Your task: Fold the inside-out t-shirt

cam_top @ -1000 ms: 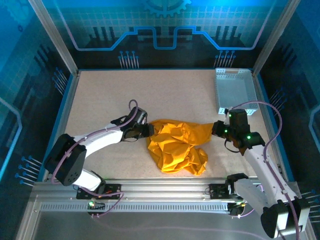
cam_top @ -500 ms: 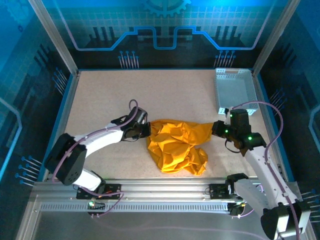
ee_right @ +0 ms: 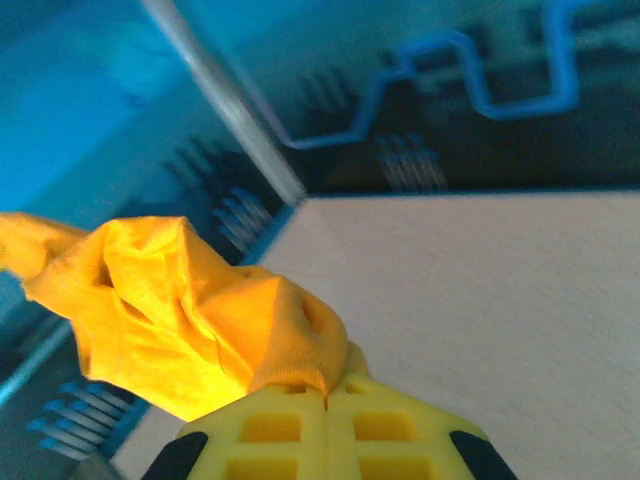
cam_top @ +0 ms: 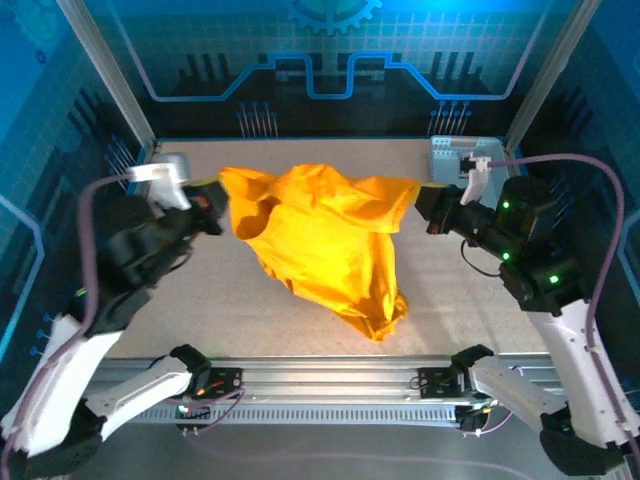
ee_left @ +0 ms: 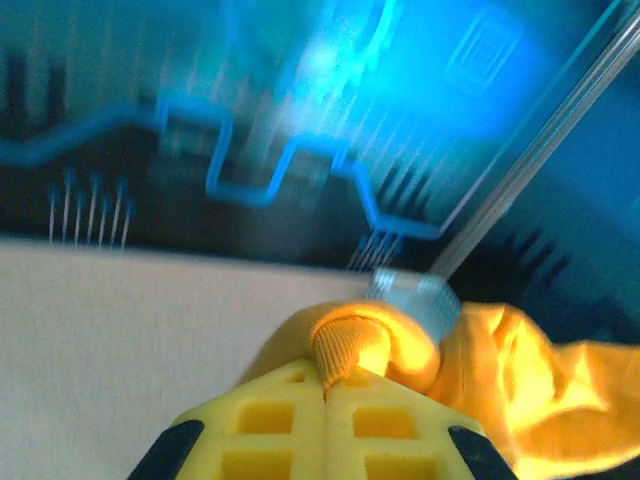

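Top external: the inside-out t-shirt [cam_top: 325, 240], crumpled on the counter [cam_top: 190, 290] a second ago, is now lifted and stretched between the left tool [cam_top: 216, 194] and right tool [cam_top: 422, 198], so spreading is judged underway. Open counter is left beneath, with the basket [cam_top: 455, 160] near the right tool. Left wrist: a ribbed edge is pinched in closed jaws. Right wrist: bunched fabric is clamped likewise

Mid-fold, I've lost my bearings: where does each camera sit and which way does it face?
Top external: above and behind the bases, looking down at the table; both arms show, left gripper and right gripper holding the t-shirt up between them.
Left wrist: on the left arm, facing the back wall across the table; its yellow fingers pinch cloth.
Right wrist: on the right arm, facing the far left corner; its yellow fingers pinch cloth.
Shared: all three show t-shirt and table.
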Tool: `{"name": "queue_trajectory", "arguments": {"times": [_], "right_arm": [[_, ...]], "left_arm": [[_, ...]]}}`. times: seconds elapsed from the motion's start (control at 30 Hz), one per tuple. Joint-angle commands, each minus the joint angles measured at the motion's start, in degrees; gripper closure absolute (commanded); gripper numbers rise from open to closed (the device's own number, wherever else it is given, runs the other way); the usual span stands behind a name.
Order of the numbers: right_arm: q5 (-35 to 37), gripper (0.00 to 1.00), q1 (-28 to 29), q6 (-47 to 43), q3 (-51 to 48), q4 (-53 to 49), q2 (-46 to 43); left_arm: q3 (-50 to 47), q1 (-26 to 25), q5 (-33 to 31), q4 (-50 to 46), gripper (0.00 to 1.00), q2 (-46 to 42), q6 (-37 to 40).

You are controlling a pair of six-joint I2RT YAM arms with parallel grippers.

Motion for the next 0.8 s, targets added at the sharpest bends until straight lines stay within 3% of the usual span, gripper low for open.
{"name": "queue_trajectory", "arguments": {"times": [0.0,0.13,0.27,0.33,0.4,0.5,0.63,0.7,0.77], "right_arm": [[4.94,1.0,5.71,-2.41,5.16,-1.41,2.34],[12.24,1.0,6.07,-2.32,5.54,-4.14,4.82],[20.9,1.0,2.83,-1.53,-0.09,-7.42,6.47],[21.09,1.0,-1.0,-0.1,-4.47,-8.62,6.89],[18.9,1.0,-5.92,1.35,-11.96,-7.69,6.2],[17.33,1.0,-10.72,3.12,-23.22,-5.66,4.49],[14.22,1.0,-12.96,4.21,-33.81,-2.51,3.62],[14.63,0.77,-13.22,4.44,-35.41,-2.84,3.07],[15.27,0.6,-13.26,4.45,-35.52,-3.38,2.09]], "left_arm": [[7.92,0.42,-1.7,-4.76,1.0,-2.58,8.31],[14.24,0.45,5.93,-7.38,1.0,0.79,7.37],[11.66,0.4,15.84,-6.39,1.0,7.49,2.29],[8.38,-0.02,20.9,-5.12,1.0,12.12,-1.11],[3.5,-3.23,22.86,-2.28,1.0,17.04,-3.59],[-1.53,-12.14,21.06,1.84,1.0,25.83,-3.63],[-4.84,-18.11,26.81,8.94,1.0,39.77,-8.85],[-3.6,-20.43,26.9,8.59,0.79,46.42,-9.33],[-2.08,-21.32,25.43,5.91,0.66,49.78,-9.0]]}}
